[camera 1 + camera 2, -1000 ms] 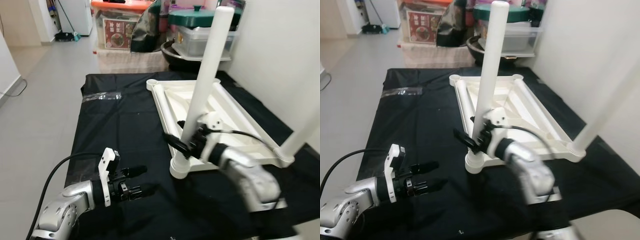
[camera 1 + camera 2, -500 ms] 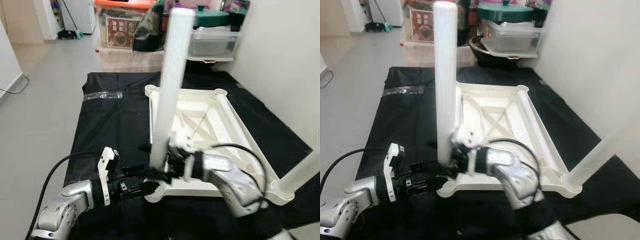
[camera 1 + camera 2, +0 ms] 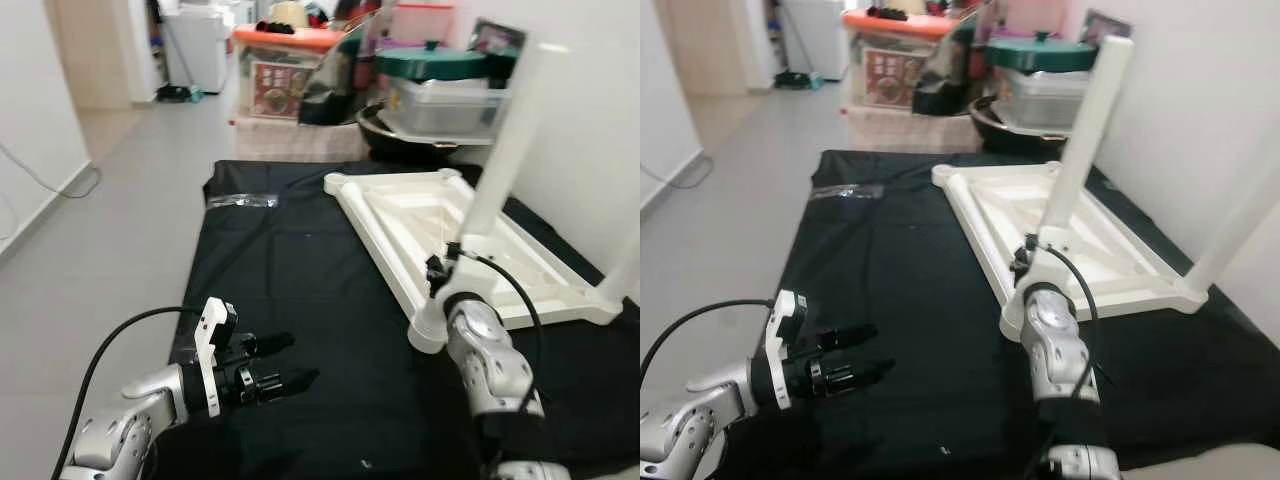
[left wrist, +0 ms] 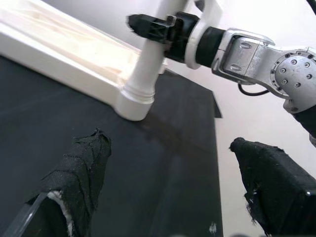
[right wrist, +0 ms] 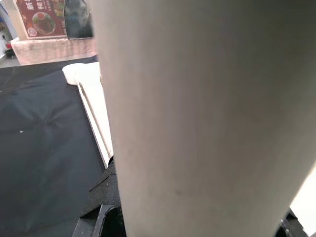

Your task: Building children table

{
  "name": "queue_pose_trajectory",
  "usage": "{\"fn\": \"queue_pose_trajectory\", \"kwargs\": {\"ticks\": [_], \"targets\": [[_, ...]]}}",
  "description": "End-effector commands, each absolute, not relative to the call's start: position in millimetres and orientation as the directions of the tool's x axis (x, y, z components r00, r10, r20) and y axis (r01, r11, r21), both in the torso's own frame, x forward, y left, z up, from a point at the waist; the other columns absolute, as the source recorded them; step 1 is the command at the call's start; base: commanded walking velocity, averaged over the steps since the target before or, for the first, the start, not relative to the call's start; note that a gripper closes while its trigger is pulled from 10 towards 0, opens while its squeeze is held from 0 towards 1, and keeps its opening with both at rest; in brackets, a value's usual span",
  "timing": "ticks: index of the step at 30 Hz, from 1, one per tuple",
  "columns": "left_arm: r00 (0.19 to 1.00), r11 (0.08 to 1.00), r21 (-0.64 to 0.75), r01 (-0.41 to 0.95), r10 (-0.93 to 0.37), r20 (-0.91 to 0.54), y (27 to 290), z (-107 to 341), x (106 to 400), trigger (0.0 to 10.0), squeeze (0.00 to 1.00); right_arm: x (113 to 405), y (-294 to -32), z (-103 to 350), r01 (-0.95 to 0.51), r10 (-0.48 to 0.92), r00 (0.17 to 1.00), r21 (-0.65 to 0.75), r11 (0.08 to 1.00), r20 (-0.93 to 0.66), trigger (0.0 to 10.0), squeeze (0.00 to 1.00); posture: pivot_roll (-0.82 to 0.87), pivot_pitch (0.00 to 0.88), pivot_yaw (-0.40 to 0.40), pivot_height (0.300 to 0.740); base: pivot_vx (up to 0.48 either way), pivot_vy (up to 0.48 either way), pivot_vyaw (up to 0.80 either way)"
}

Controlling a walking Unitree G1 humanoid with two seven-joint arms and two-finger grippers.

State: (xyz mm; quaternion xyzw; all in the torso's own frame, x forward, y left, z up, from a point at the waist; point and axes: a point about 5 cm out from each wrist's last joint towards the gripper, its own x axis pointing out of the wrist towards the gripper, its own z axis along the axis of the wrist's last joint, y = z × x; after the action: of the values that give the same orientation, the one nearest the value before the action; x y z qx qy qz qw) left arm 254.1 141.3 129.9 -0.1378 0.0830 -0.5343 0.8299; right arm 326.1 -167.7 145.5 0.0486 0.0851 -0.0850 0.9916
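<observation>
A white children's table top [image 3: 372, 222] lies upside down on a black cloth [image 3: 280, 270]. One white leg [image 3: 497, 165] stands in its near corner socket [image 4: 134, 102], leaning a little to the right. My right gripper [image 3: 441, 272] is shut on this leg low down, and the leg's surface [image 5: 197, 108] sits close between its fingers. A second leg [image 3: 1232, 232] rises from the right corner. My left gripper [image 3: 300, 358] hovers low over the cloth, left of the socket and apart from it, open and holding nothing [image 4: 170, 143].
Storage boxes [image 3: 280, 70] and a green-lidded pot [image 3: 440, 62] stand behind the cloth. A white wall [image 3: 600, 120] runs along the right. A clear plastic bag [image 3: 245, 200] lies on the cloth's far left. Grey floor [image 3: 110, 220] lies left.
The whole view has shifted. The table corner with the held leg, close to my left fingertips half a second ago, now sits apart to the right. The left gripper stays open.
</observation>
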Motion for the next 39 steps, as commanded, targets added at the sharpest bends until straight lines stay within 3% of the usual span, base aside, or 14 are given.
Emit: {"fn": "queue_pose_trajectory", "kwargs": {"ticks": [1,5,6,9,10,17,19,22,26,32,33,34,35,39], "targets": [[0.404,0.383,-0.327,0.864,-0.915,-0.002,141.2,128.4,253.9,10.0,0.00,317.7,-146.6,121.8,0.056,-0.021,0.950,0.105,0.993,-0.313,10.0,0.00,0.05,0.000,-0.097,0.740,0.000,0.000,0.00],[0.404,0.383,-0.327,0.864,-0.915,-0.004,141.2,128.3,254.3,10.0,0.00,319.2,-138.3,131.2,-0.006,0.051,0.965,0.172,0.985,-0.257,10.0,0.00,0.05,0.000,-0.092,0.740,0.000,0.000,0.00],[0.404,0.384,-0.327,0.864,-0.915,-0.006,141.5,127.8,254.8,10.0,0.00,322.7,-136.1,142.6,-0.080,0.120,0.975,0.211,0.974,-0.186,10.0,1.00,0.05,0.000,-0.093,0.740,0.000,0.000,0.00],[0.403,0.383,-0.328,0.863,-0.915,-0.008,141.7,127.3,255.6,10.0,0.00,328.0,-135.7,158.4,-0.206,0.241,0.965,0.262,0.943,-0.107,10.0,1.00,0.05,0.000,-0.095,0.740,0.000,0.000,0.00],[0.406,0.386,-0.327,0.862,-0.914,-0.009,142.1,126.7,255.9,10.0,0.00,329.9,-135.8,172.4,-0.338,0.357,0.933,0.254,0.906,-0.032,10.0,0.00,0.05,0.000,-0.098,0.740,0.000,0.000,0.00],[0.410,0.391,-0.324,0.861,-0.912,-0.009,141.1,125.9,256.4,10.0,0.00,313.2,-129.4,206.4,-0.803,0.797,0.595,0.073,0.591,0.105,10.0,0.00,0.06,0.000,-0.108,0.740,0.000,0.000,0.00],[0.411,0.391,-0.324,0.861,-0.912,-0.008,141.0,125.8,256.4,10.0,0.00,310.1,-127.1,206.4,-0.845,0.840,0.534,0.053,0.532,0.093,10.0,0.00,0.06,0.000,-0.108,0.740,0.000,0.000,0.00],[0.416,0.397,-0.323,0.859,-0.909,-0.010,140.7,124.7,255.9,10.0,0.00,283.6,-100.8,201.7,-0.965,0.964,0.262,0.024,0.261,0.052,10.0,0.00,0.08,0.000,-0.129,0.740,0.000,0.000,0.00],[0.421,0.398,-0.329,0.857,-0.907,0.000,140.3,124.9,255.1,10.0,0.00,266.9,-86.3,192.6,-0.986,0.986,0.166,0.014,0.166,0.020,10.0,0.00,0.07,0.000,-0.122,0.740,0.000,0.000,0.00],[0.419,0.394,-0.331,0.857,-0.908,0.003,140.1,125.0,254.3,10.0,0.00,264.9,-80.9,173.3,-0.975,0.975,0.221,0.021,0.222,-0.037,10.0,0.00,0.07,0.000,-0.118,0.740,0.000,0.000,0.00],[0.408,0.384,-0.332,0.862,-0.913,0.003,139.6,125.5,254.0,10.0,0.00,281.1,-84.9,164.2,-0.923,0.923,0.380,0.039,0.383,-0.065,1.6,0.00,0.06,0.000,-0.113,0.740,0.000,0.000,0.00],[0.402,0.378,-0.332,0.864,-0.916,0.003,139.3,125.7,254.0,10.0,0.00,300.2,-93.6,154.7,-0.813,0.813,0.572,0.061,0.580,-0.112,0.0,0.00,0.06,0.000,-0.113,0.740,0.000,0.000,0.00],[0.402,0.378,-0.332,0.864,-0.916,0.003,139.3,125.7,254.0,10.0,0.00,300.2,-93.6,154.7,-0.813,0.813,0.572,0.061,0.580,-0.112,0.0,0.00,0.06,0.000,-0.113,0.740,0.000,0.000,0.00],[0.399,0.375,-0.332,0.866,-0.917,0.006,139.0,126.3,253.8,10.0,0.00,333.9,-141.1,128.6,-0.283,0.289,0.920,0.059,0.957,-0.264,0.0,0.00,0.06,0.000,-0.113,0.740,0.000,0.000,0.00]]}}
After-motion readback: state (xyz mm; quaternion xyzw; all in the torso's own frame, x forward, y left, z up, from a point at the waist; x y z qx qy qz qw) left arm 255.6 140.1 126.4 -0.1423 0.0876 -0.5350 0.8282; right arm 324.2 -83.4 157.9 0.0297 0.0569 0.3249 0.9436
